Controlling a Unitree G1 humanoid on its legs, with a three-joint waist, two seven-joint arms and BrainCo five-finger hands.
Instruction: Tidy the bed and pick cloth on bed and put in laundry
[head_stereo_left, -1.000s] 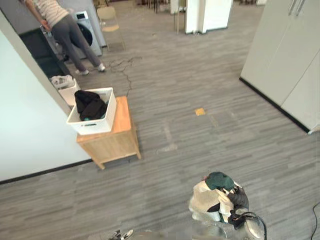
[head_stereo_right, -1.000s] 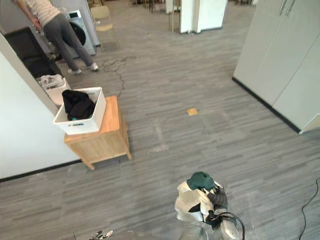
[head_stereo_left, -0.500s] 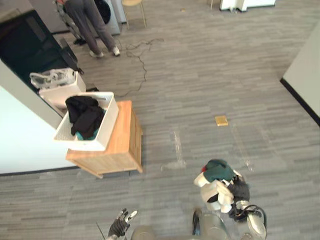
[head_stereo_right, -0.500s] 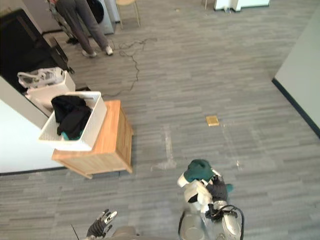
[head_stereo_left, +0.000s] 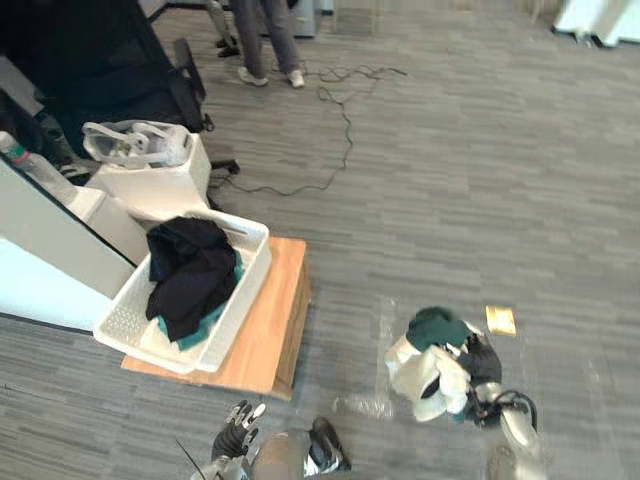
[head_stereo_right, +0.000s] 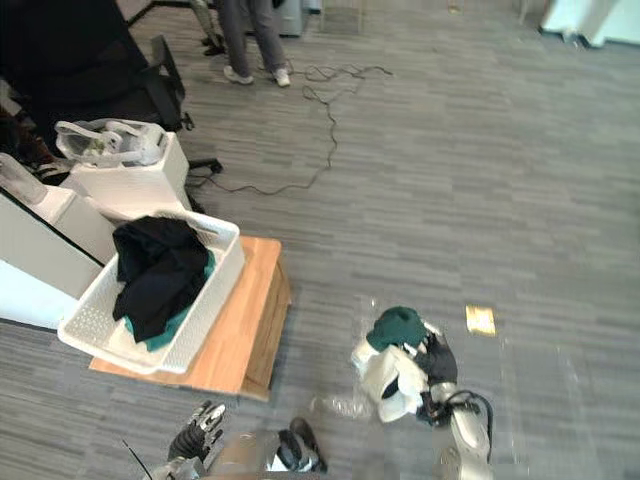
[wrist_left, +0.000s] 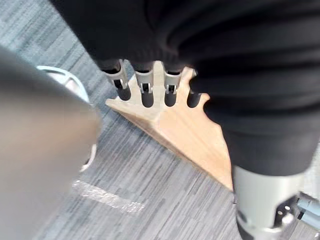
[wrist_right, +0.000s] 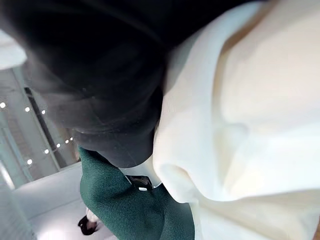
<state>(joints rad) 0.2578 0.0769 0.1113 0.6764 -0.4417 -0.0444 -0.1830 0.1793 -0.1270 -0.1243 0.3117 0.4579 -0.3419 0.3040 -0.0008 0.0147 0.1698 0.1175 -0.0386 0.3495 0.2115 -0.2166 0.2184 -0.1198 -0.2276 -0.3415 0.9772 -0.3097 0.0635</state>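
A clothes bundle (head_stereo_left: 424, 366) seemingly drapes over the right hand (head_stereo_left: 484, 364).

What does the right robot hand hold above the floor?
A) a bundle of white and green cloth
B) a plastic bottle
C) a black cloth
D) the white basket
A: the right robot hand grips a bundle of white and green cloth, while the black cloth lies in the white basket.

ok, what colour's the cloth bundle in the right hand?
Cream-white and dark green cloth bundle; it shows best in the left eye view.
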